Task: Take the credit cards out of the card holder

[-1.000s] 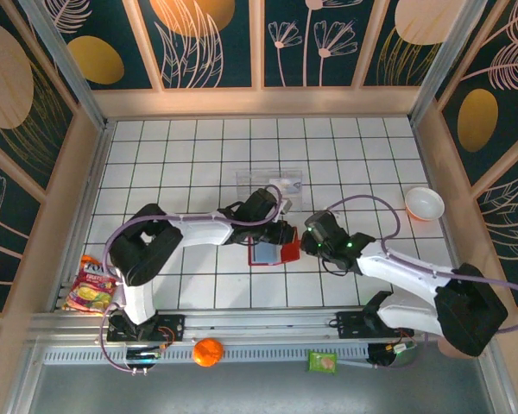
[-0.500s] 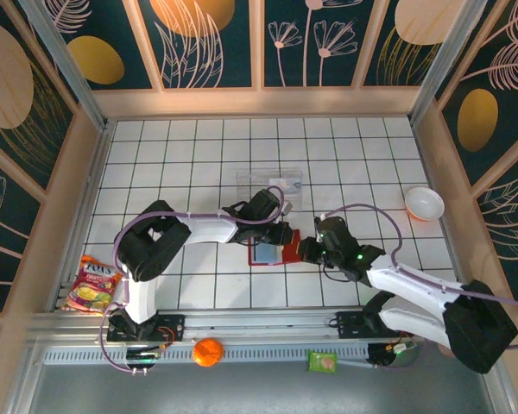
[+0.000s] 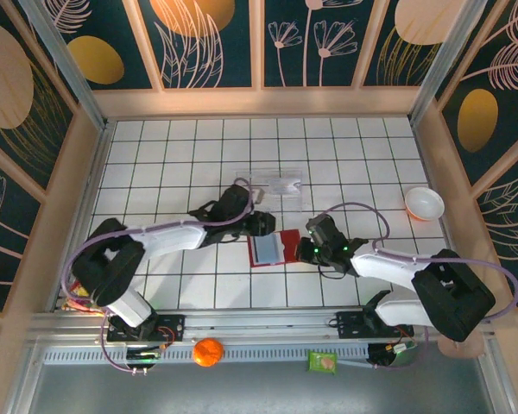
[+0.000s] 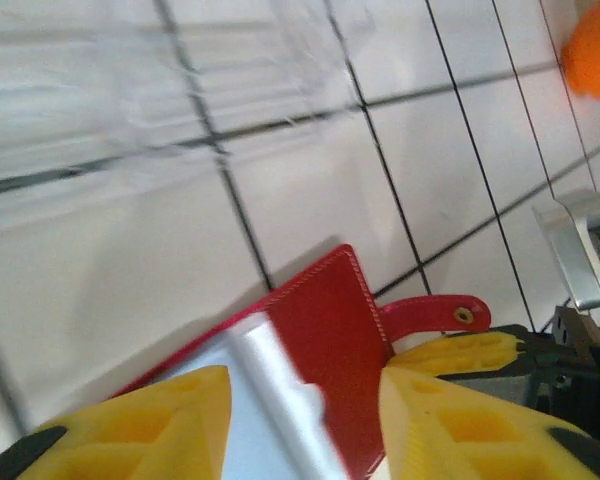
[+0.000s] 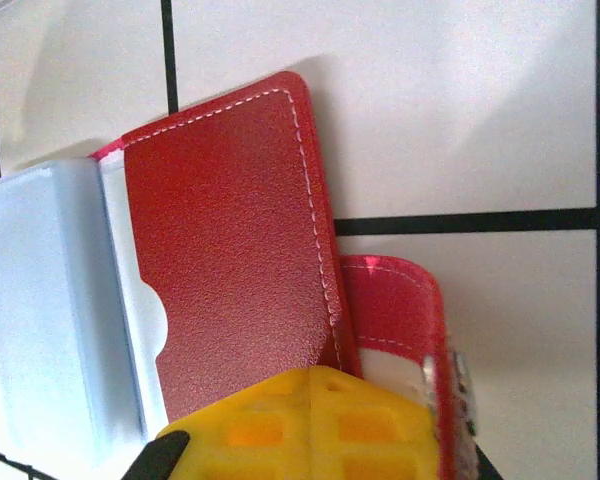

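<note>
At table centre, slightly toward 6 o'clock, the red card holder [image 3: 273, 247] is lying open and flat on the white gridded table [image 3: 155, 155]. Its pale light-blue inside is facing up and its red flap is sitting on the 3 o'clock side.

I am reading the left gripper [image 3: 262, 224] as released. In its wrist view the yellow fingers [image 4: 160, 425] are standing well apart, holding nothing, with the holder showing in the gap between them. It is hovering at the holder's 11 o'clock corner.

The right gripper [image 3: 303, 250] is sitting at the holder's 3 o'clock edge with its jaws clenched together. In its wrist view the yellow tip is resting on the red flap, just beside the snap tab [image 5: 400, 330]. I cannot tell whether any leather is being pinched.

I am noting a silvery-grey strip [image 4: 270, 385] against the red, but I cannot tell whether it is a card or lining.

A clear plastic tray [image 3: 274, 184] is lying at 12 o'clock of the holder, and a white bowl [image 3: 424, 203] is sitting well apart at 2 o'clock.
</note>
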